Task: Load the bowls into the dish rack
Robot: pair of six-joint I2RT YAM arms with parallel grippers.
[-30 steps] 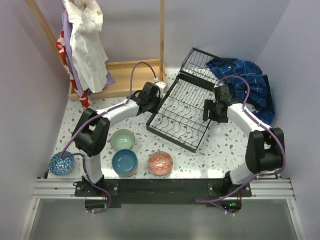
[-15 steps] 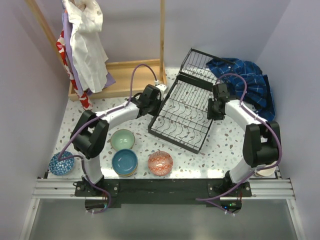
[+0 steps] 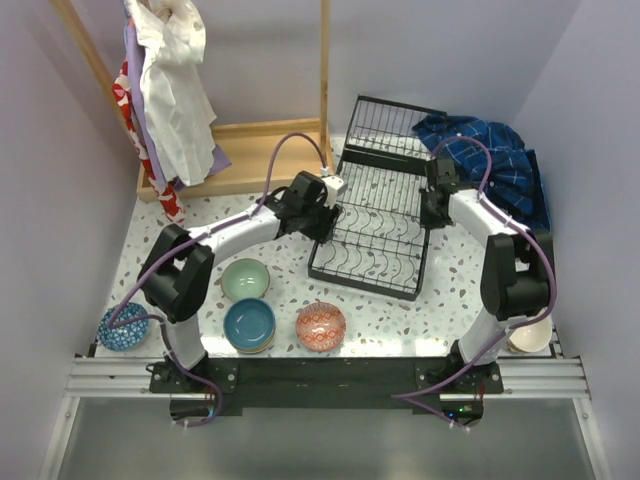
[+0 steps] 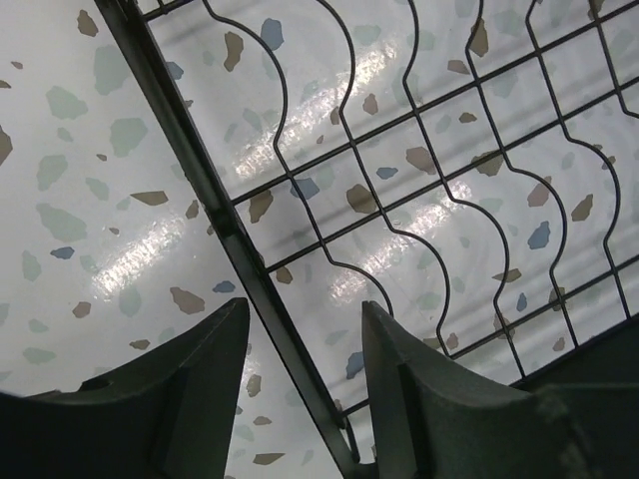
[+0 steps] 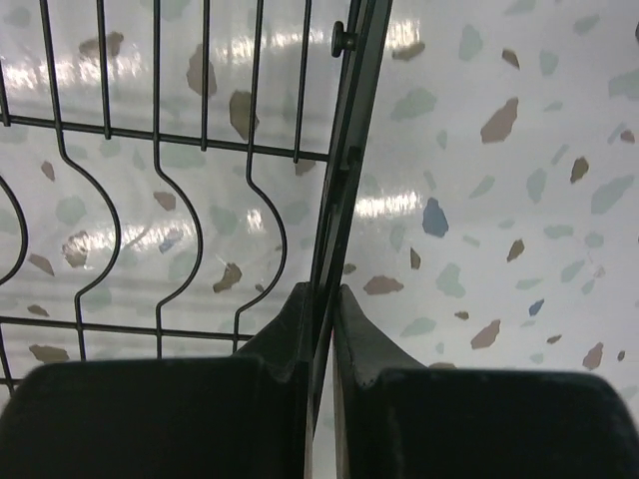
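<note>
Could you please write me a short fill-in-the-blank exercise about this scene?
The number of bowls in the dish rack is ____.
The right hand is clamped on the rack's rail, while the left hand straddles a rail with its fingers ____.
In the top view, the red-orange bowl lies to the ____ of the teal bowl.
Missing words: zero; open; right.

We are looking at a robot test cell dressed up as a corner of a home. Plain lilac walls [image 3: 60,200] box in a speckled terrazzo bench [image 3: 450,290], and two arms [image 3: 235,230] are bolted to an aluminium rail [image 3: 110,375] at its near edge. The household props are a wooden clothes stand [image 3: 250,140] hung with garments [image 3: 175,90], a wire dish rack [image 3: 370,230], ceramic bowls [image 3: 249,322] and a crumpled plaid shirt [image 3: 500,165].
</note>
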